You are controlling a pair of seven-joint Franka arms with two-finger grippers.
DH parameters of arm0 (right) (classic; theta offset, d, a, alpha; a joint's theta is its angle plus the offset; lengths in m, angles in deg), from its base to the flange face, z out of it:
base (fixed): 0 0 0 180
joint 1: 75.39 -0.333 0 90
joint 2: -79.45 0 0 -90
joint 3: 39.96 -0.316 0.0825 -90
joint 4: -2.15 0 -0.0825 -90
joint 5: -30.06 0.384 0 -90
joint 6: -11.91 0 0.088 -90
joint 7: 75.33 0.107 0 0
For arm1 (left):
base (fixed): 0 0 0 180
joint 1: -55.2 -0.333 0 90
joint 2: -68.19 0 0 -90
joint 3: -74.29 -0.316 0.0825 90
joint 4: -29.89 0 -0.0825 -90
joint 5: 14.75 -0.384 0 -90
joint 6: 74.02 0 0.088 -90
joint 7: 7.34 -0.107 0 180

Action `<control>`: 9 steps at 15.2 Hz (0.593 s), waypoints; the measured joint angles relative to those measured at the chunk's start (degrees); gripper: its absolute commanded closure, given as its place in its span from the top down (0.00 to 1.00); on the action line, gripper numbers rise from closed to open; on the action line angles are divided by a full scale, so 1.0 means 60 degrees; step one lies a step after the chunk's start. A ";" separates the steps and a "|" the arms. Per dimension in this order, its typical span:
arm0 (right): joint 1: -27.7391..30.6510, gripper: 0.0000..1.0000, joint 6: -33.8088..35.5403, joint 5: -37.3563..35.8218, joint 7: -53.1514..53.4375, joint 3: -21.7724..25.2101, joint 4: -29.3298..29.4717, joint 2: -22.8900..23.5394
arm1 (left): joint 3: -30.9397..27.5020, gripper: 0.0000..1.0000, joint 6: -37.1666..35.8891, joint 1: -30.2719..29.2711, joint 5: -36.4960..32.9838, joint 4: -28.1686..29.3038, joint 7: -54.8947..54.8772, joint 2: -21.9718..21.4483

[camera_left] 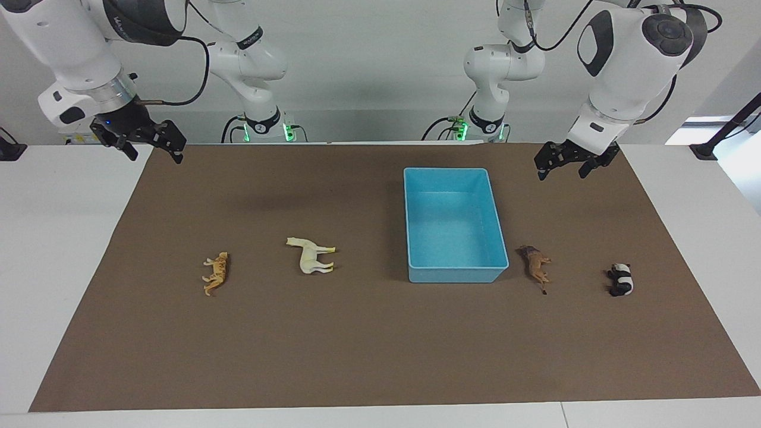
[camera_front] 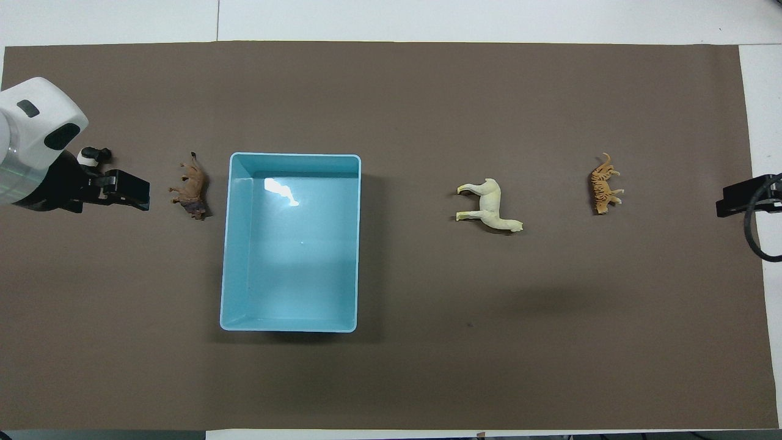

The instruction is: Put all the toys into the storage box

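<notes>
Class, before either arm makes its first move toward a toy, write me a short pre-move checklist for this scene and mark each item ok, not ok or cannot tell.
1. Storage box empty and upright on the mat: ok.
2. All four toys out in the open, apart from each other: tiger, horse, lion, panda: ok.
3. Toys standing upright for an easy grasp: not ok, all lie on their sides.
4. Left gripper open, holding nothing, raised over the mat's edge: ok.
5. Right gripper open, holding nothing, raised over the mat's corner: ok.
6. Any toy already in the box: not ok, none is.
</notes>
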 measured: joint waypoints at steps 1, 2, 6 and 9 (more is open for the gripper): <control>0.0000 1.00 0.0000 0.0000 0.0002 0.0000 0.0000 0.0000 | 0.0000 1.00 0.0000 0.0000 0.0000 0.0000 0.0000 0.0000; 0.0000 1.00 0.0001 0.0000 0.0004 0.0000 0.0000 0.0000 | 0.0000 1.00 0.0000 0.0000 0.0000 0.0000 0.0000 0.0000; 0.0000 1.00 0.0013 0.0000 0.0008 0.0000 0.0000 -0.0001 | 0.0000 1.00 0.0000 0.0000 0.0000 0.0000 0.0000 0.0000; 0.0000 1.00 0.0077 0.0000 0.0008 0.0000 0.0000 -0.0001 | 0.0000 1.00 0.0000 0.0000 0.0000 0.0000 0.0000 0.0000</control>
